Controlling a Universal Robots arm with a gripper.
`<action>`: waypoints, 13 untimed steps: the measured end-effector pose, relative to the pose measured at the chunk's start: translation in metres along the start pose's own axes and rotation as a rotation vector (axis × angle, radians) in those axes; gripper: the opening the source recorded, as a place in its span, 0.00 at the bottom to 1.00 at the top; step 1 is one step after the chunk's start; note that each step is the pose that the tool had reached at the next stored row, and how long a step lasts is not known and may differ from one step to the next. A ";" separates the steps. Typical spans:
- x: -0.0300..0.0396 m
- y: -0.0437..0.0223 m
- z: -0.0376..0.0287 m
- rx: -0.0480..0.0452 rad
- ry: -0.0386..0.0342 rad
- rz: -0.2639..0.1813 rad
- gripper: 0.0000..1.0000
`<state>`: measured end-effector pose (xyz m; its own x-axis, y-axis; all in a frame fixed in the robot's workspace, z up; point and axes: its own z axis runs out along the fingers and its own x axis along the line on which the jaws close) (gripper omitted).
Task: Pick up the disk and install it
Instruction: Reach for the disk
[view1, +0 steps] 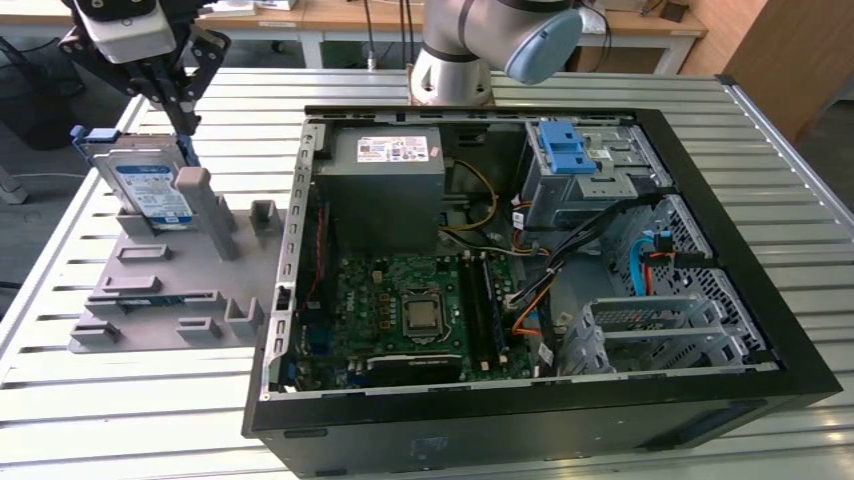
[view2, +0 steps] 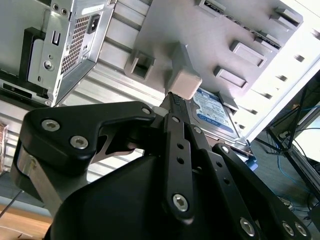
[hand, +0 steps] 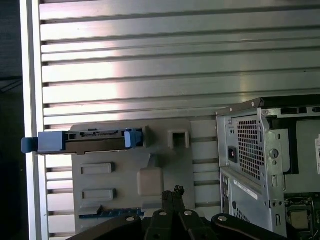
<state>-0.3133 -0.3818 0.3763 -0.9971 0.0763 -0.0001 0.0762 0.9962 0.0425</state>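
The claw (view1: 184, 112) hangs over the far end of a grey holder (view1: 180, 290), its fingers drawn together to a point and gripping nothing, close above the disk (view1: 147, 185) but apart from it. The disk stands on edge in a slot of that holder on the table (view1: 120, 420), at the exterior view's left of the open computer case (view1: 507, 425). Propped upright like this, its top edge and blue frame are free to be gripped from above. The case lies on its side with the panel off, likely so the inside can be reached from overhead.
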 end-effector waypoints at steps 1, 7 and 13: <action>0.0000 0.0000 0.0000 0.0000 0.0000 0.000 0.11; 0.0015 -0.0001 0.0002 0.0000 0.0001 0.000 0.11; 0.0034 -0.0003 0.0003 0.0001 0.0001 0.000 0.11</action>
<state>-0.3167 -0.3818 0.3760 -0.9971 0.0762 0.0000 0.0762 0.9962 0.0425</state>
